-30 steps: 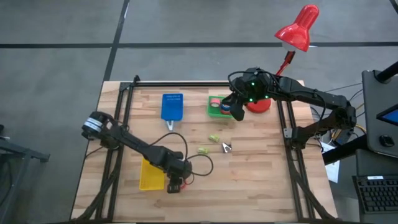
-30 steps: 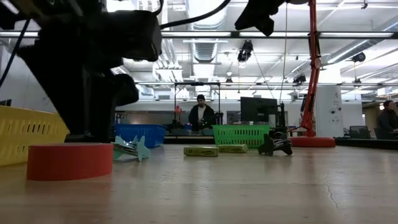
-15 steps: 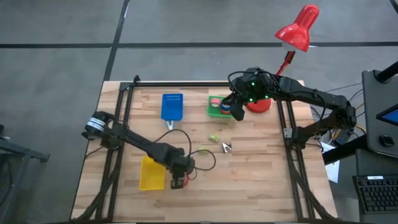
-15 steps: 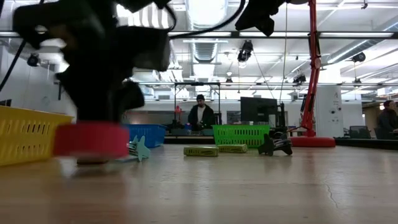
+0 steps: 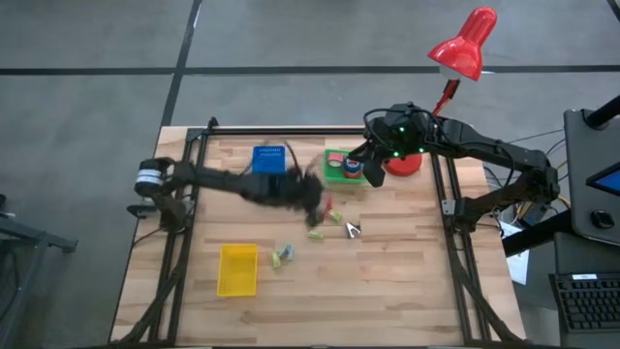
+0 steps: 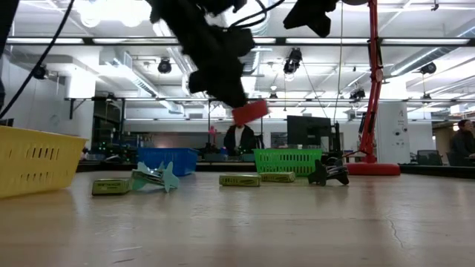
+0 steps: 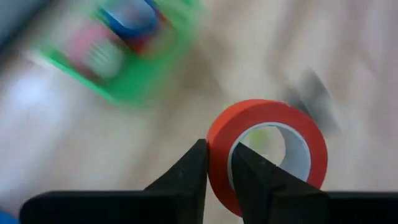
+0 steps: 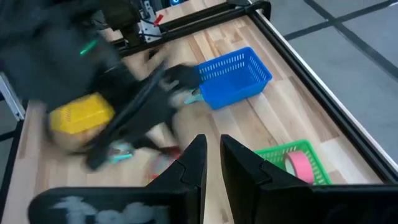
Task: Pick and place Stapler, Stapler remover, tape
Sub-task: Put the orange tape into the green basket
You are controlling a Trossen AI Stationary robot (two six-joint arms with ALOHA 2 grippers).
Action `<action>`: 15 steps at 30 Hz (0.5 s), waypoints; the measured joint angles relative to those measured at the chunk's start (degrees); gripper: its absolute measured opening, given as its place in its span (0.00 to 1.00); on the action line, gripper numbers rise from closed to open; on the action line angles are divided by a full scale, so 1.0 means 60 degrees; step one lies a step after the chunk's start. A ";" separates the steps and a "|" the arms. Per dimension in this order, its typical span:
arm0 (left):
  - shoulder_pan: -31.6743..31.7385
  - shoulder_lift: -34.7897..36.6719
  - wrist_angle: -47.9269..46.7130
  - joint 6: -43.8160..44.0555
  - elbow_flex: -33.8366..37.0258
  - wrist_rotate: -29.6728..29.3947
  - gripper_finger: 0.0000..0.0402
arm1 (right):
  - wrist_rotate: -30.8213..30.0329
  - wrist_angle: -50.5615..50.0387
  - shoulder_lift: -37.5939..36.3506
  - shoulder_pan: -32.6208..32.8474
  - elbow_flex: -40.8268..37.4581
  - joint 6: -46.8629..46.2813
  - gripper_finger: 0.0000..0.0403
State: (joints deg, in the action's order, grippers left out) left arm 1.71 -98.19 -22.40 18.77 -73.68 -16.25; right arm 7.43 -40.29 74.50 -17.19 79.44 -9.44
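Observation:
My left gripper hangs over the table's middle, shut on a red tape roll that also shows in the low view. The green bin lies just beyond it toward the far right. It holds a pink roll and a blue roll. My right gripper waits above the green bin's right edge, shut and empty. A teal-handled tool and a dark tool lie on the table. My left gripper pinches the red roll's wall, one finger outside the ring and one finger inside its hole. The roll is lifted clear of the table, tilted, below the gripper.
A blue bin stands at the far middle and a yellow bin at the near left. Small green boxes lie on the wood. A red lamp's base stands beside the green bin. A person sits in the room beyond.
My left gripper has lifted the red tape roll off the table beside the yellow bin. It has swung the roll fast up and toward the far right, to the table's middle near the green bin. A small green box where the arm stood has come into view.

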 joint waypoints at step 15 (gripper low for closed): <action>0.3267 -0.0041 0.2292 0.0297 -0.0028 0.0686 0.16 | -0.0003 -0.0012 -0.0050 0.0007 0.0000 -0.0393 0.11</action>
State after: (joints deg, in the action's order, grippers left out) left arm 21.31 -98.43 -8.65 20.55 -73.84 -12.14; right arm 7.41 -40.36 74.19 -17.15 79.44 -11.79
